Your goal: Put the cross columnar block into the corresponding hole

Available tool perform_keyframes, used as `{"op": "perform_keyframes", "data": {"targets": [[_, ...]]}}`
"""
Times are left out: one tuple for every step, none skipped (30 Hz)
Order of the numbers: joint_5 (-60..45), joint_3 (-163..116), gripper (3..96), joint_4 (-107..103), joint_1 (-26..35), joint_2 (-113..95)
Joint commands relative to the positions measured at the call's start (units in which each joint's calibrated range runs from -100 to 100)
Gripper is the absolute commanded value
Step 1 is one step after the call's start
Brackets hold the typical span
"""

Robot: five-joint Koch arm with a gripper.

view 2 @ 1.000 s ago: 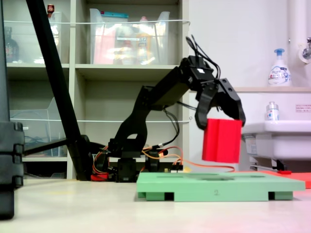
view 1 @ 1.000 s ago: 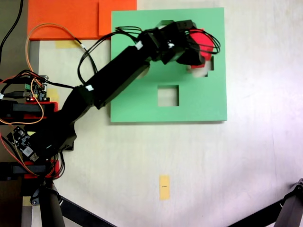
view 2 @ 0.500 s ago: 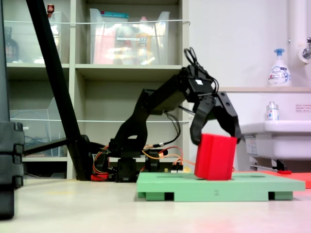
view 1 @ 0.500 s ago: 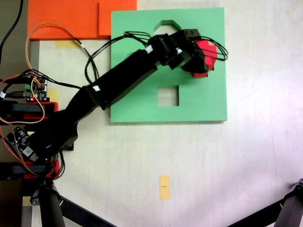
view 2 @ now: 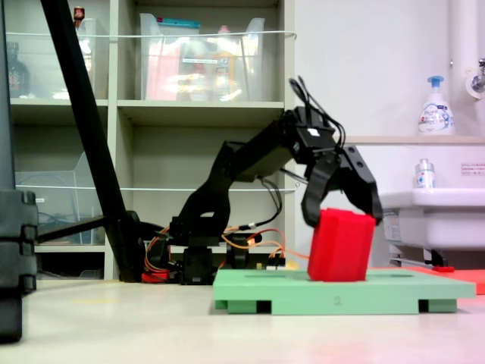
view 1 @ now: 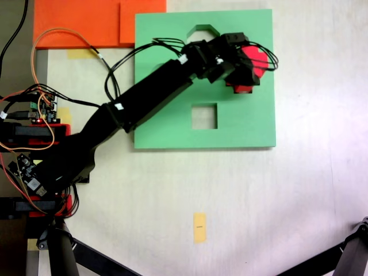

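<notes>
A single black robot arm reached across a green foam board point(view 1: 241, 123), and its gripper point(view 2: 342, 214) pinched the top of the cross columnar block point(view 2: 340, 246), a bright red foam piece. In the second exterior view the block hung directly under the gripper with its long axis close to upright but leaning a little, its top toward the second exterior view's right and its lower end at the level of the board's top surface. Whether that lower end had entered the board or only rested on it could not be told. From above, in the first exterior view, the block point(view 1: 253, 60) showed only as a red patch past the black fingers, near the board's upper right part. The corresponding hole, a plus-shaped cutout, was not visible in either view; the gripper and block covered the place where it would probably lie. So the coming move seemed to depend on whether the block's arms lined up with the cutout straight below, and the pictures did not show that. A square cutout point(view 1: 204, 116) lay open toward the first exterior view's lower left of the block, and an angled cutout point(view 1: 201, 30) showed at the board's top edge, partly hidden behind the arm. The block's plus-shaped section was hard to make out from either camera.
</notes>
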Motion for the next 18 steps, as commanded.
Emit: {"op": "perform_keyframes", "data": {"targets": [[-1.6,3.3,43.3,5.1,0.6,-0.7],[-1.8,3.3,43.3,5.6,0.6,-0.7],[-2.2,3.3,43.3,5.7,0.8,-0.8],[-2.5,3.3,43.4,5.8,0.8,-0.9],[-3.0,3.3,43.3,5.8,0.8,-1.1],[-3.3,3.3,43.4,5.8,0.8,-1.2],[-3.4,3.3,43.4,5.8,0.8,-1.4],[-3.6,3.3,43.4,5.8,0.8,-1.5],[-3.9,3.3,43.4,5.8,0.8,-1.6],[-4.1,3.3,43.4,5.8,0.8,-1.9],[-4.2,3.3,43.4,5.8,0.8,-2.3],[-4.3,3.3,43.4,5.7,0.8,-2.6],[-4.3,3.3,43.4,5.6,0.8,-3.2],[-4.3,3.3,43.4,5.4,0.8,-3.6],[-4.3,3.3,43.4,5.1,0.8,-3.7],[-4.3,3.3,43.4,4.9,0.8,-3.7],[-4.3,3.3,43.3,4.8,0.8,-3.7],[-4.1,3.3,43.4,4.8,0.9,-3.7]]}}
